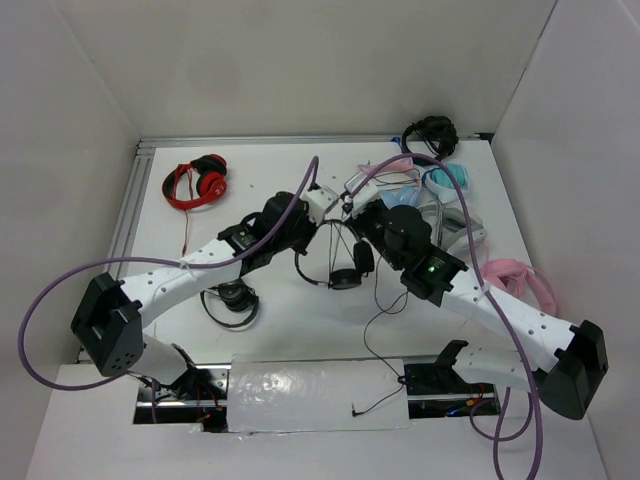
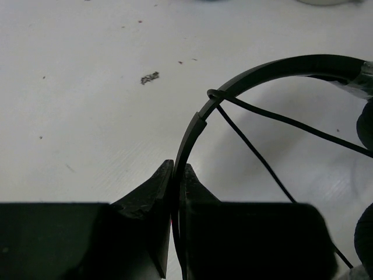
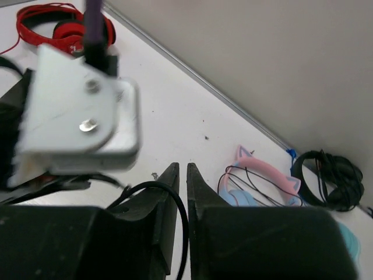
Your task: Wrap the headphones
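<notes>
The left gripper pinches the headphones (image 1: 343, 278) (thin headband (image 2: 280, 65)).

Black on-ear headphones (image 1: 345, 279) with a thin wire-like headband are held above the table centre. The headband arc is nipped between the closed fingers of the left gripper (image 2: 176, 175). The two round earcups hang close together. The thin black cable (image 1: 366, 338) is looped over the headband and trails to the near edge, the jack (image 1: 354, 410) lying on a pale sheet.
</notes>
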Controlling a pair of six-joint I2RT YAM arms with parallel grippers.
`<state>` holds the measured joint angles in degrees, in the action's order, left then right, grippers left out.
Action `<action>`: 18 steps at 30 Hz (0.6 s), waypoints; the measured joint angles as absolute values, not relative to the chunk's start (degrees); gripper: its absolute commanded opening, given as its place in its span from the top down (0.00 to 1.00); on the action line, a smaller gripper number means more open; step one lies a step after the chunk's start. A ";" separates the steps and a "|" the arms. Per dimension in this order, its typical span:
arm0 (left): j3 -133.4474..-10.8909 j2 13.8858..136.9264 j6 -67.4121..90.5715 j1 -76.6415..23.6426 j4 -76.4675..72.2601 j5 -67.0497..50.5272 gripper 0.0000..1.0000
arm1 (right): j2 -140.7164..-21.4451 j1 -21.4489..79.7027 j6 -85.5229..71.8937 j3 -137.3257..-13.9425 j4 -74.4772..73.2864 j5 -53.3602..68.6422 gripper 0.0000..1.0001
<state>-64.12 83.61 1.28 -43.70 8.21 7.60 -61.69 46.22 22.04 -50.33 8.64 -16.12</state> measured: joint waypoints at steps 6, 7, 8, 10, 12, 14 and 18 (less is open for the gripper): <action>-58.61 78.41 -2.98 -45.15 7.03 -0.49 1.00 | -60.47 38.50 22.68 -47.13 10.57 -7.70 0.84; -57.63 76.77 -3.22 -45.17 6.83 -2.24 1.00 | -60.51 37.34 22.48 -46.68 10.72 -6.39 0.92; -57.08 75.50 -3.29 -45.17 6.76 -3.38 1.00 | -60.58 36.53 22.22 -46.35 10.74 -5.54 0.93; -56.60 72.69 -3.66 -45.21 6.33 -6.02 1.00 | -61.08 34.89 21.15 -46.06 11.33 -1.85 0.98; -56.49 69.95 -4.32 -45.28 5.13 -8.73 1.00 | -62.48 33.23 20.36 -46.04 12.05 0.89 0.97; -56.29 67.42 -4.34 -45.56 4.25 -10.39 1.00 | -64.03 32.21 19.05 -46.04 13.34 4.64 0.96; -56.12 64.40 -4.49 -45.65 4.03 -12.34 1.00 | -67.99 30.65 16.67 -46.11 15.40 12.08 0.92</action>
<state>-56.12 64.40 -4.49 -45.65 4.03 -12.34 -67.99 30.65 16.67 -46.11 15.40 12.08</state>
